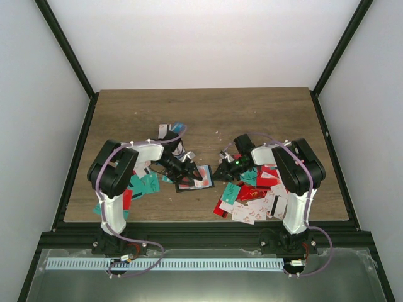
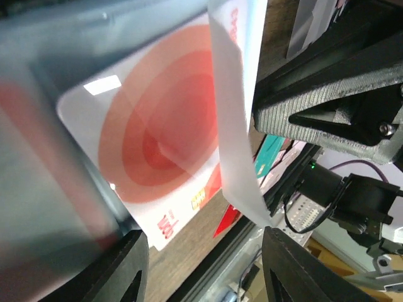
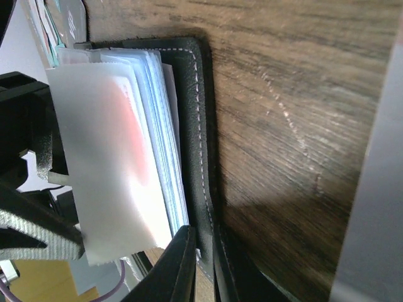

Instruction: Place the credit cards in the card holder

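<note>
The black card holder (image 1: 194,183) lies open on the table between my two grippers. My right gripper (image 3: 203,242) is shut on the edge of its black cover (image 3: 196,113), beside the pale sleeves (image 3: 119,170). My left gripper (image 2: 204,270) is open over the holder, its black fingers (image 2: 119,270) wide apart. A white credit card with red circles (image 2: 157,138) lies in the holder under a raised translucent sleeve (image 2: 233,126), and neither finger touches it. More credit cards (image 1: 252,198) are heaped by the left arm (image 1: 141,184) and by the right arm.
A few cards lie further back on the wooden table (image 1: 172,130). Black frame rails run along the table's sides and near edge (image 1: 201,228). In the top view both grippers' fingertips nearly meet at the holder.
</note>
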You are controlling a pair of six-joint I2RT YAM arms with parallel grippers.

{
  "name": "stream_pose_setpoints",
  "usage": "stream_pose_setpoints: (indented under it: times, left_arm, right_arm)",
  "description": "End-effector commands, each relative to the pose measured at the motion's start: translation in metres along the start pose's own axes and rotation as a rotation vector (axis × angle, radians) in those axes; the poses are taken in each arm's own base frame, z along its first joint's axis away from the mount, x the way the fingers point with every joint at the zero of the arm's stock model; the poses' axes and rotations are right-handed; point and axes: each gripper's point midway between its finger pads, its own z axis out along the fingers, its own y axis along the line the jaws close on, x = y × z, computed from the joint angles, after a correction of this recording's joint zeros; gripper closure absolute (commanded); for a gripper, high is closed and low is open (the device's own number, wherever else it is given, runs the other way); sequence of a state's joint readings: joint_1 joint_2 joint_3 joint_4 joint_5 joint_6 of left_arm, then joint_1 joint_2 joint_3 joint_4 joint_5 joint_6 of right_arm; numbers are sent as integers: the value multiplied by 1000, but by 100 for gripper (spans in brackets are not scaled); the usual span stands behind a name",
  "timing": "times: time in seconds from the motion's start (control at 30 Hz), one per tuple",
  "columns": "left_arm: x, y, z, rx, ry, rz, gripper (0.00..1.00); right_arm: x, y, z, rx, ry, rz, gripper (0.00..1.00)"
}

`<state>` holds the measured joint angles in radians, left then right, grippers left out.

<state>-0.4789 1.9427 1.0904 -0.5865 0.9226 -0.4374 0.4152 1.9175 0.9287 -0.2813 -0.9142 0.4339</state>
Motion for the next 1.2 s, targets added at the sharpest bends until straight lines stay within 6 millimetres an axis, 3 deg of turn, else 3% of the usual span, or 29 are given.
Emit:
stream_pose_setpoints:
  times: [0.0, 0.33, 0.4, 0.5, 0.67, 0.87, 1.17]
  left_arm:
    - [11, -24, -11, 50, 20, 10, 47]
    - [10, -48, -29, 41, -15, 36, 43]
    - [4, -40, -32, -24, -42, 44, 51]
    - [-4, -24, -34, -130, -80, 38, 72]
    - [-8, -9, -36, -207, -111, 33, 86]
    - [-8, 5, -32, -265, -104, 13, 95]
    - [-16, 20, -18, -303, -83, 1, 96]
  right_arm:
    - [9, -19, 8, 80, 26, 27, 88]
    - [6, -16, 7, 86, 23, 13, 88]
    - [4, -12, 4, 87, 16, 2, 88]
    - [-2, -2, -2, 82, 0, -20, 87]
    - [-9, 13, -10, 75, -25, -51, 80]
    - [-15, 28, -16, 53, -38, -64, 78]
    - [-21, 48, -22, -5, -56, -81, 74]
